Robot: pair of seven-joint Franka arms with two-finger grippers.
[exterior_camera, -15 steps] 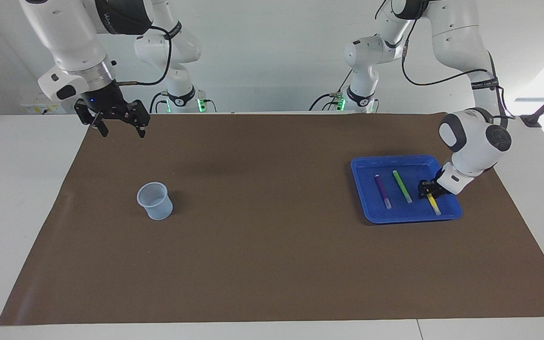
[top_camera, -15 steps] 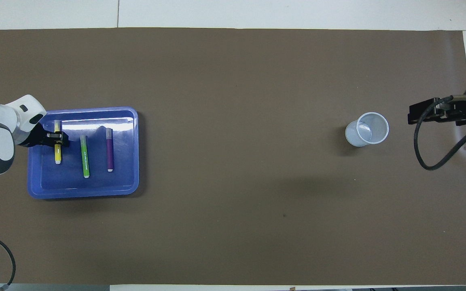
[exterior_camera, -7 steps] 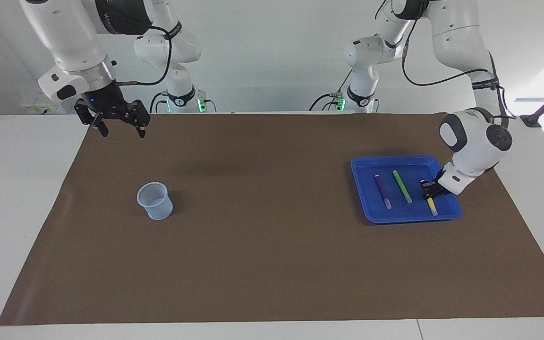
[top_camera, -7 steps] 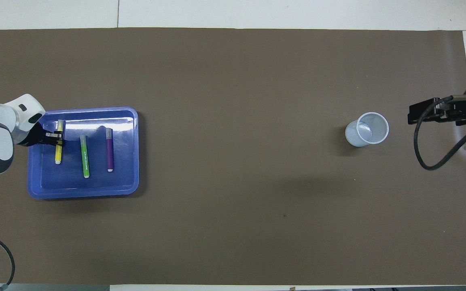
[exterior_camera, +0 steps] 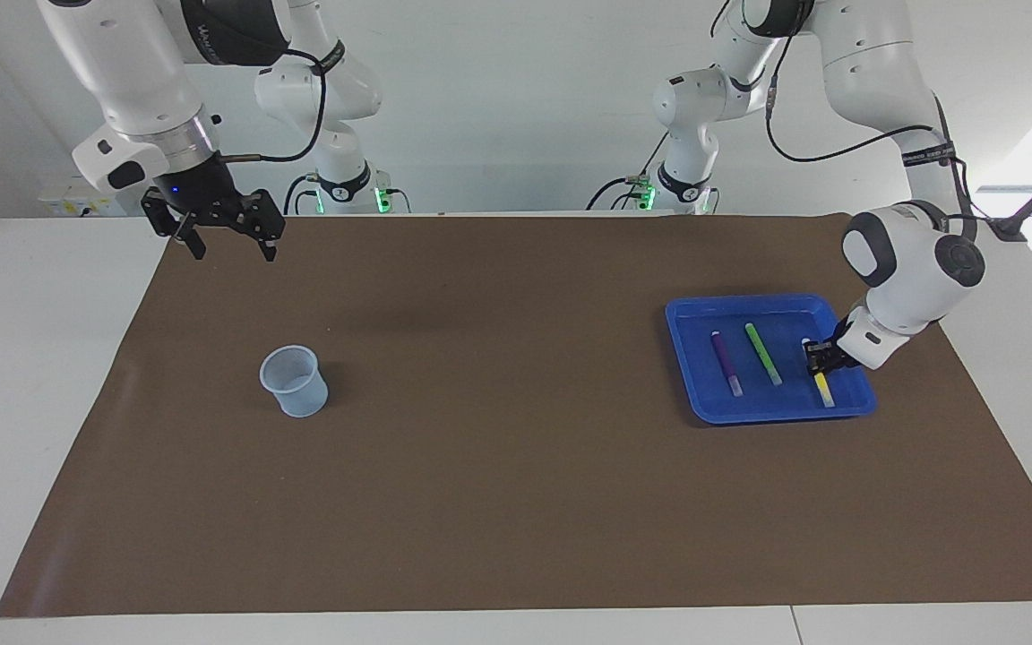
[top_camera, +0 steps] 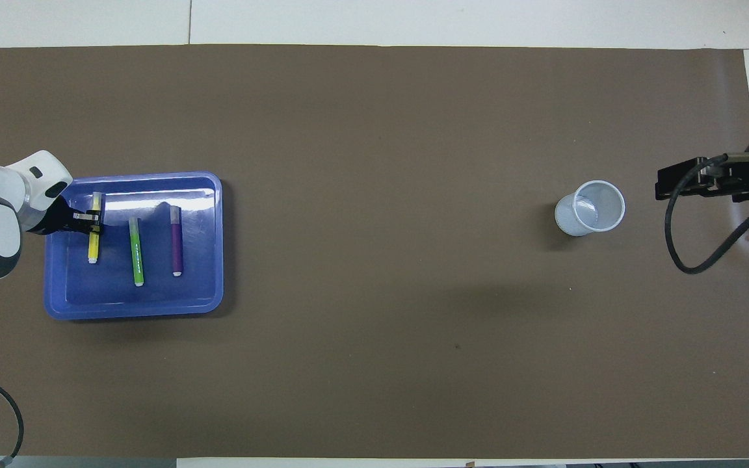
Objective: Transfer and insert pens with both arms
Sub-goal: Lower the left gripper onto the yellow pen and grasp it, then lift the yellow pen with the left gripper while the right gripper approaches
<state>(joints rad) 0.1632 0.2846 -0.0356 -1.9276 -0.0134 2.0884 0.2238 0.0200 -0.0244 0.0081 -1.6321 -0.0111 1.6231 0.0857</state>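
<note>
In the shallow blue plastic tray (top_camera: 134, 305) at the left arm's end of the brown mat, your left gripper (top_camera: 90, 219) straddles the slim yellow marker pen (top_camera: 93, 242), crosswise to its long axis; it has clamped. The green marker pen (top_camera: 135, 250) and purple marker pen (top_camera: 176, 247) lie parallel beside it. Well apart, past the pale translucent plastic cup (top_camera: 590, 208), your right gripper (exterior_camera: 227, 235) waits with fingers spread.

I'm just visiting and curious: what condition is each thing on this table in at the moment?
yellow pen: lying in tray, left gripper clamped on it.
green pen: lying in tray.
purple pen: lying in tray.
blue tray: holds three pens.
cup: upright.
right gripper: open, waiting.
</note>
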